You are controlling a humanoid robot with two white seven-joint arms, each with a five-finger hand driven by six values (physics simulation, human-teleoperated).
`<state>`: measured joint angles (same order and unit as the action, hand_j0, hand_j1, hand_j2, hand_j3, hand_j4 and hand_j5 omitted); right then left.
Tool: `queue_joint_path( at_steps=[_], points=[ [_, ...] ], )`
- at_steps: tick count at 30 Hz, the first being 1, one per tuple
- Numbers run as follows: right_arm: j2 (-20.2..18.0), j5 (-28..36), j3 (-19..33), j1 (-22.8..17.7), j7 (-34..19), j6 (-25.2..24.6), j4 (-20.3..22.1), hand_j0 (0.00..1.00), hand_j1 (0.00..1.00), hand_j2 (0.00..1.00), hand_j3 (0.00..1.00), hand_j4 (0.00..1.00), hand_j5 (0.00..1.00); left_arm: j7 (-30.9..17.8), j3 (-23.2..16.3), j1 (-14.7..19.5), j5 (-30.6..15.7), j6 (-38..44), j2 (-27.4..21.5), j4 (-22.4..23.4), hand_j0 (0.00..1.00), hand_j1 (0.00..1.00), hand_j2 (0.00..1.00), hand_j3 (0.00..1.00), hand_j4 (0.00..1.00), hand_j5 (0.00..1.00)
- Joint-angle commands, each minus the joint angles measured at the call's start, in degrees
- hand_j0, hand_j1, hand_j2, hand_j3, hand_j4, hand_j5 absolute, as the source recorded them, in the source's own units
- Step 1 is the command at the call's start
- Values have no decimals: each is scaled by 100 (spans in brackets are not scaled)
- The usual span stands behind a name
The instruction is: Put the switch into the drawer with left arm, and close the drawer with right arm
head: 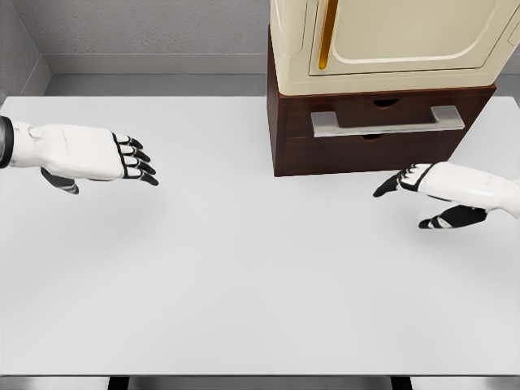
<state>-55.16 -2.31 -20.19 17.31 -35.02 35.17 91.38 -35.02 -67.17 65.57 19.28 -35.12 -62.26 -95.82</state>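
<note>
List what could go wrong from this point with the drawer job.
1. No switch shows on the table; the left hand is open and holds nothing, so there may be nothing to stow.
2. The drawer looks shut or nearly shut, its handle close to the front, so placing anything inside may fail unless it is opened.
3. The right hand hangs open near the cabinet and could bump its front.

Both arms are smooth glossy white shells. The left hand (97, 156) has a white back, white finger segments and black fingertips and joints, with a dark cuff at its wrist. The right hand (439, 195) matches, its thumb black.
</note>
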Motion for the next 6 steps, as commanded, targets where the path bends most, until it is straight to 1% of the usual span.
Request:
queue_joint_path(
  at_steps=[1, 6],
  points=[
    [-12, 37, -29, 0, 2, -17, 108, 100, 100, 100, 100, 100, 100, 2, -7, 0, -30, 12, -6, 1, 100, 100, 100, 100, 100, 100],
    [-12, 37, -29, 0, 2, -17, 100, 100, 100, 100, 100, 100, 100, 2, -7, 0, -21, 12, -6, 1, 100, 100, 100, 100, 100, 100]
  ],
)
